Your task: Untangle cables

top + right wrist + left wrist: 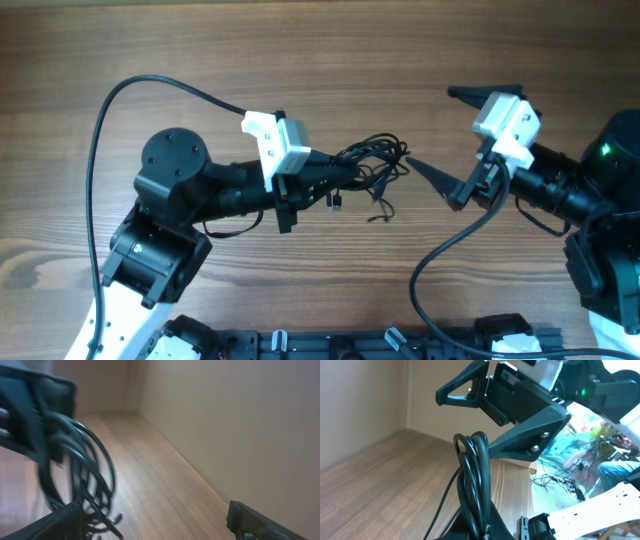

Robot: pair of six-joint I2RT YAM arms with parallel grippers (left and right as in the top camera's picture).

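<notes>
The cables (375,165) are a small bundle of thin black looped cords at the table's middle, with small plug ends hanging below it. My left gripper (345,180) is shut on the bundle's left side. In the left wrist view the cables (475,475) rise as upright loops out of the shut jaws (481,530). My right gripper (450,135) is open and empty just right of the bundle, its lower finger tip close to the loops. In the right wrist view the cables (80,465) hang blurred at the left, beside the left finger; the open jaws (155,527) hold nothing.
A thick black robot cable (100,130) arcs over the table's left side. Another thick cable (440,255) loops under the right arm. A black rail (350,345) runs along the front edge. Beyond the table's edge lies a cluttered area (580,465).
</notes>
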